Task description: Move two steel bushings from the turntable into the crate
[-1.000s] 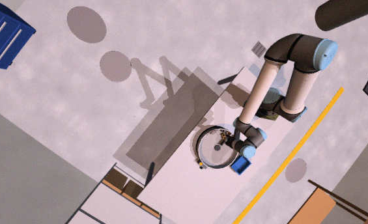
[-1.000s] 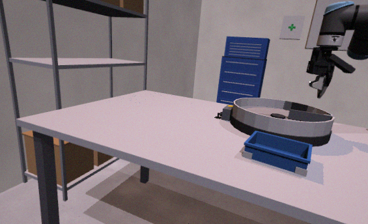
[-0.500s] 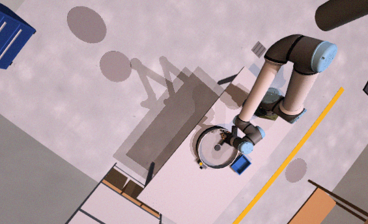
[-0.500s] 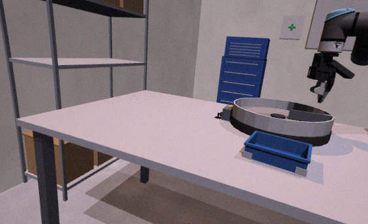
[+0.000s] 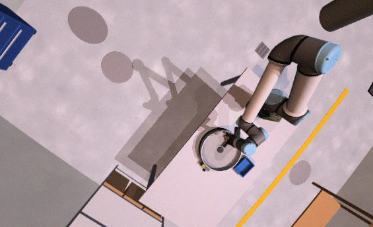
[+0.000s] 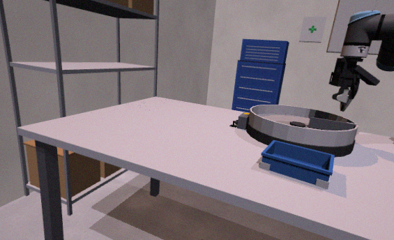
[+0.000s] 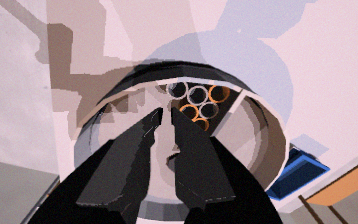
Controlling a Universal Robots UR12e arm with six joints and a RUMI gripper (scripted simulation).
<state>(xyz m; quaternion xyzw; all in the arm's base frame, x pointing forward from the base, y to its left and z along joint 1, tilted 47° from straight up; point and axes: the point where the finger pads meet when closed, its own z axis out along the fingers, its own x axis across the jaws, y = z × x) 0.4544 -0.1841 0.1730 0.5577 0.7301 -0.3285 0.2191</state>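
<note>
Three grey steel bushings, one at the left [image 7: 186,90], one in the middle [image 7: 197,103] and one lower right [image 7: 217,111], stand close together with three orange-toned ones on the turntable [image 5: 212,159] [image 6: 280,135] [image 7: 275,172], against its divider bar. My gripper [image 6: 344,109] [image 7: 167,108] is shut, with only a narrow gap and nothing between the fingertips. It hangs above the turntable's rim; in the wrist view its tips appear just left of the bushings. The blue crate [image 5: 244,167] [image 6: 291,171] [image 7: 300,176] stands beside the turntable; no bushing shows in it, though its floor is partly hidden.
The turntable has a raised wall, a divider bar [image 7: 230,113] and a dark centre hub [image 5: 220,150] [image 6: 298,123]. A small grey box with a yellow top [image 5: 203,166] [image 6: 243,121] sits against its outer wall. A shelf rack [image 6: 106,65] stands beyond the table.
</note>
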